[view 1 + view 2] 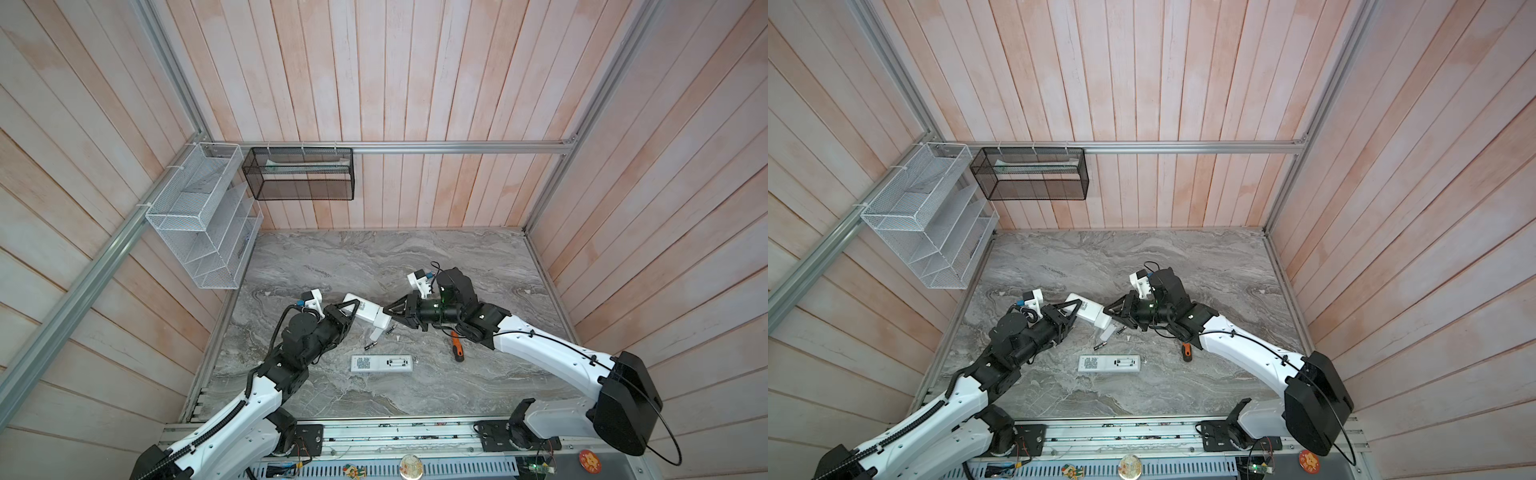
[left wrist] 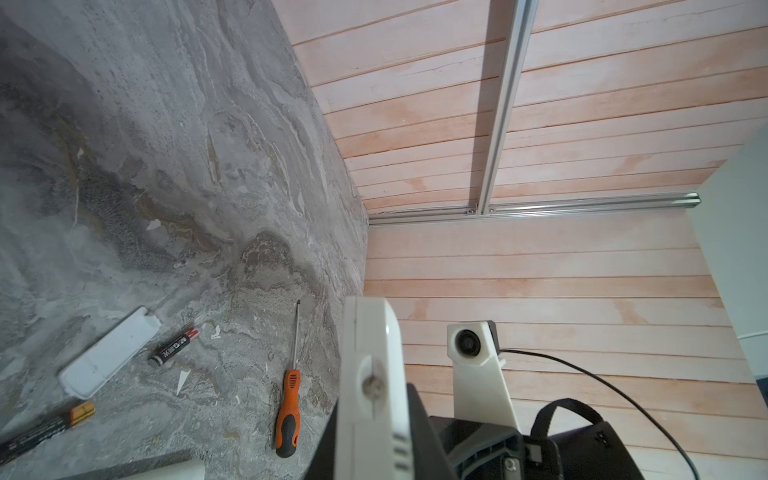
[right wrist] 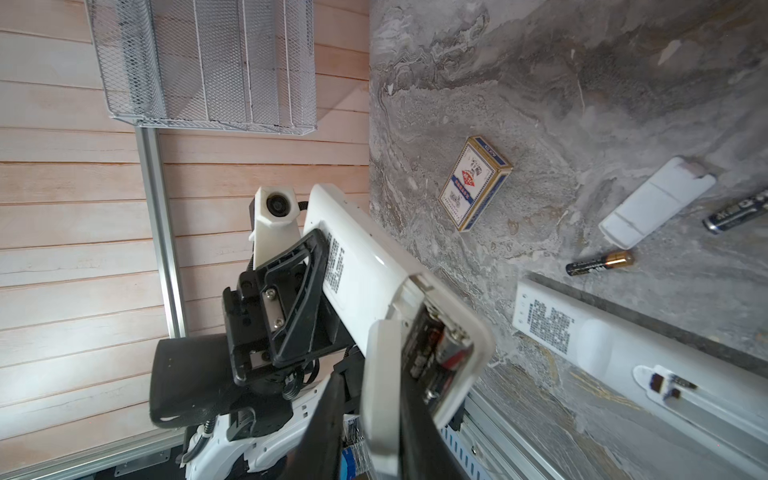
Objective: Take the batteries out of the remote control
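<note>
A white remote control (image 1: 366,311) hangs above the table between both arms, with my left gripper (image 1: 352,311) shut toward its left end. In the right wrist view its battery bay stands open and two batteries (image 3: 440,349) sit inside. The bay's white cover (image 3: 382,395) juts away from the remote, and my right gripper (image 3: 374,419) is closing on it. Two loose batteries (image 1: 370,345) (image 1: 389,331) lie on the table below. In the left wrist view the held remote (image 2: 370,374) shows edge-on.
A second white remote (image 1: 381,363) lies face down near the front with its bay empty. Its loose cover (image 3: 656,201) lies beside the batteries. An orange screwdriver (image 1: 457,347) lies under the right arm. A playing-card box (image 3: 473,183) lies further off. Two wire baskets (image 1: 199,216) hang at the back left.
</note>
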